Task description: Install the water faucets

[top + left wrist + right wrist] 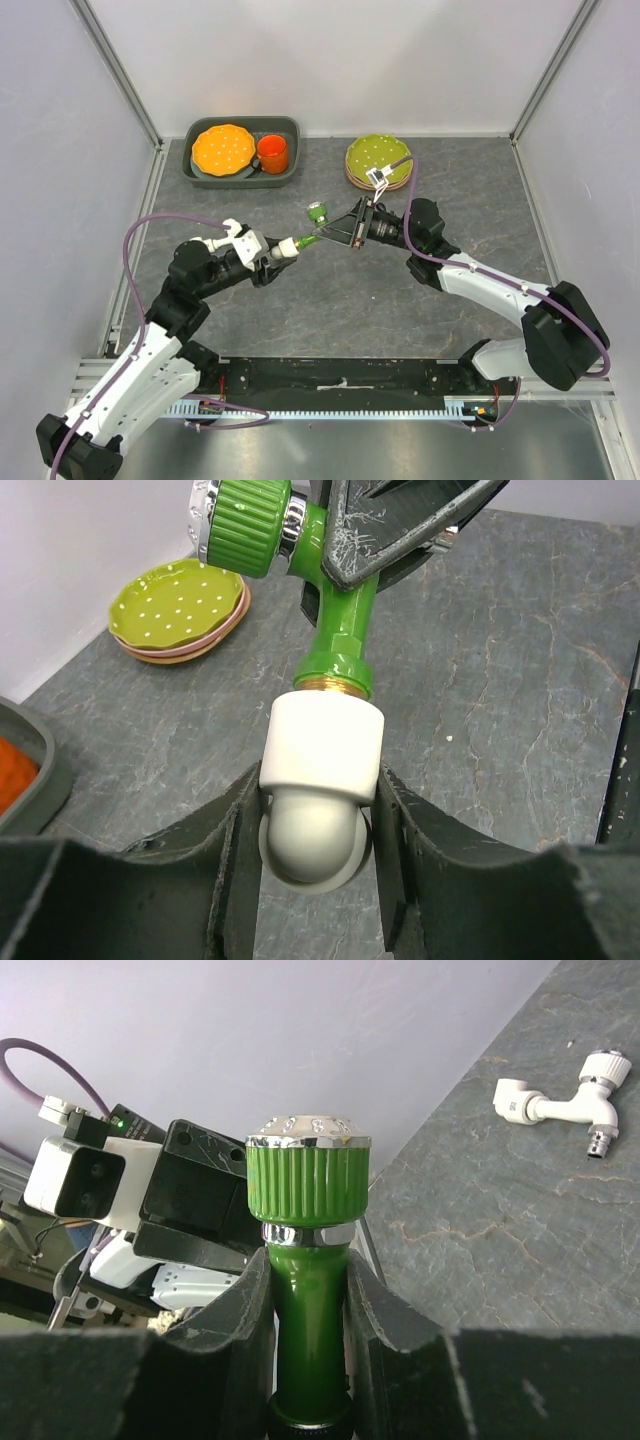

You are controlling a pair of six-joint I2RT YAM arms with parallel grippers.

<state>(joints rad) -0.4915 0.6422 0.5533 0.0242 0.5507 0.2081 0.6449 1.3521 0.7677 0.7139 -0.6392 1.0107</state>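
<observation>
Over the middle of the table [400, 300], well apart from the grey tray [240, 178] and the stack of green plates [378, 155], found both grippers meeting tip to tip above the surface. Found the right gripper [308, 1310] clenched around the stem of the green faucet [308, 1180], just beneath its ribbed knob [308, 1175], with the faucet held aloft. Noted the white faucet [565, 1100] lying loose on the table, apart from both grippers. Found the left gripper [318, 820] clamped on the rounded white end piece [322, 745], with the brass ring [335, 687] of the green faucet seated at the mouth of that piece. Judged the joining step under way; depth of seating not verifiable. Foremost hazard: cross-threading or jamming, through misalignment of the two axes during turning. Second: slipping of the smooth, curved end piece from the left fingers under twisting load, owing to a hold on a rounded surface. Third: dropping of the pair onto the table through early release on either side. Least: fouling of the knob against the right fingers.
</observation>
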